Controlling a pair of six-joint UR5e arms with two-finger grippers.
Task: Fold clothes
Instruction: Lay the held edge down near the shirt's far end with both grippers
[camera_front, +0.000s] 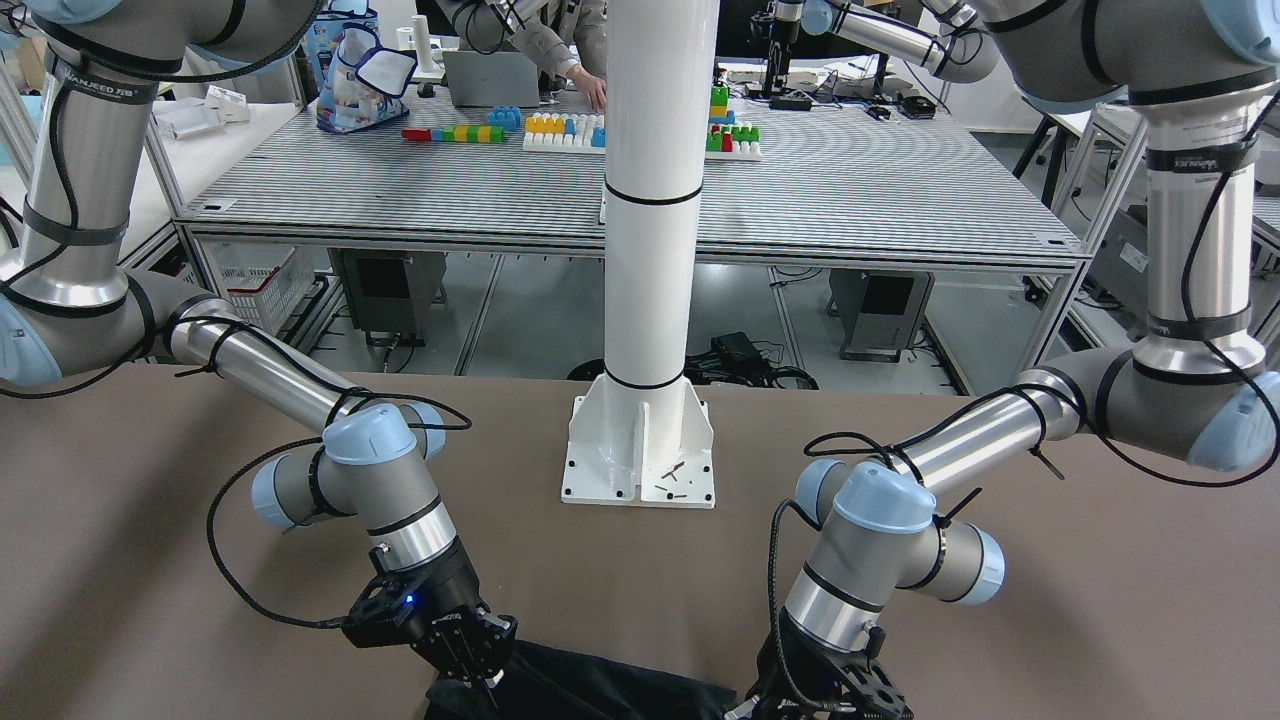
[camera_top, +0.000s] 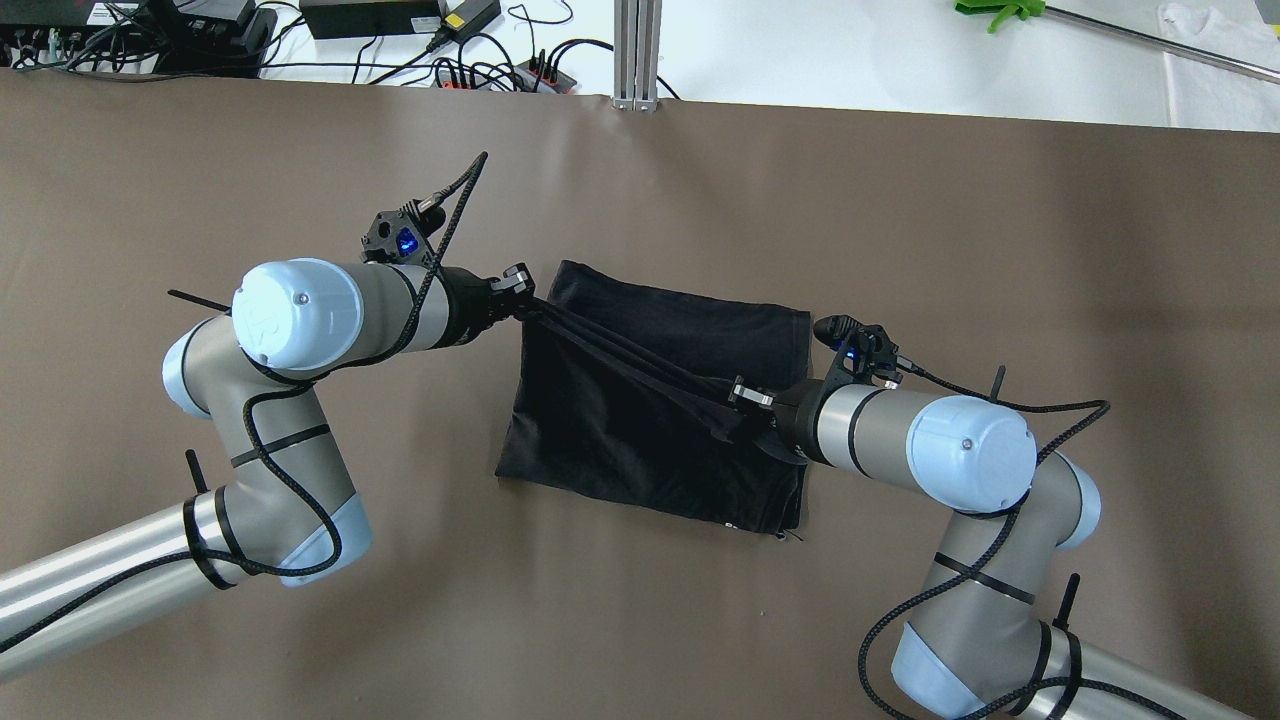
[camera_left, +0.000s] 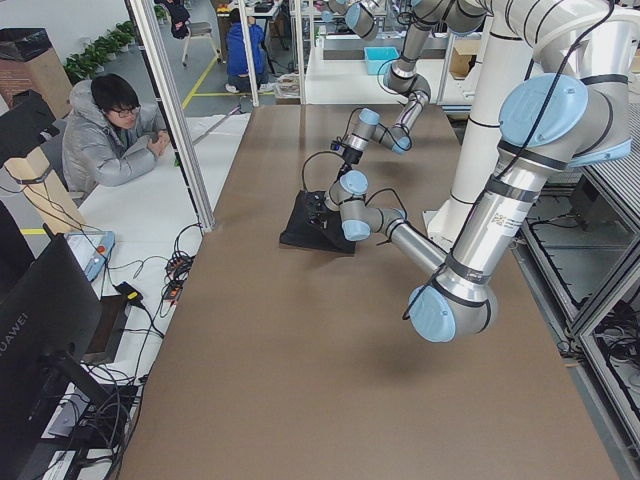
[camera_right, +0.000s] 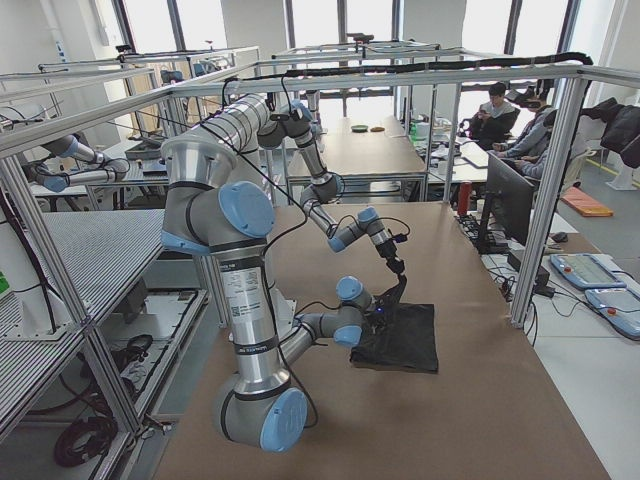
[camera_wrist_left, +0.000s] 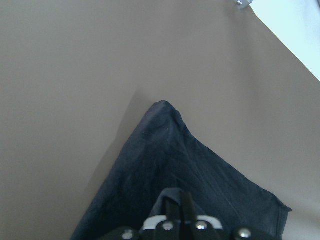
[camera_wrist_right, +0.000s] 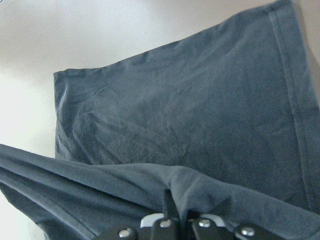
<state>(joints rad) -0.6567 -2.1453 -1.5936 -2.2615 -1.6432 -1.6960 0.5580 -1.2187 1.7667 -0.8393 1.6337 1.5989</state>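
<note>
**1. Plain black, matte, soft-fabric garment** (camera_top: 620, 450), rectangular, with hemmed edges.
- Location: middle of the brown matte table top (camera_top: 950, 200).
- The lower layer lies flat. 1 edge is lifted into a taut ridge running diagonally between the 2 grippers, from the far-left corner toward the right side.

**2. Left gripper** (camera_top: 520, 293).
- The jaws are narrow, pinched on the ridge's far-left end.

**3. Right gripper** (camera_top: 748, 398).
- The jaws are narrow, clamped on bunched fabric over the garment's right part.
- Its wrist view shows cloth gathered between the fingers.

**4. Step, as judged.**
- The fold is under way, with the raised edge not yet laid down.

**5. Hazards, as judged.**
- Slip: the ridge is stretched tight and each pinch holds little cloth, so further pull may draw the fabric out of 1 grip.
- Skew: the 2 grips sit at unequal depth across the table, so unequal travel would land the edge crooked.
- Drag: the tension may tow the flat lower layer and wrinkle it.
- Early release would drop the ridge as a heap.
</note>
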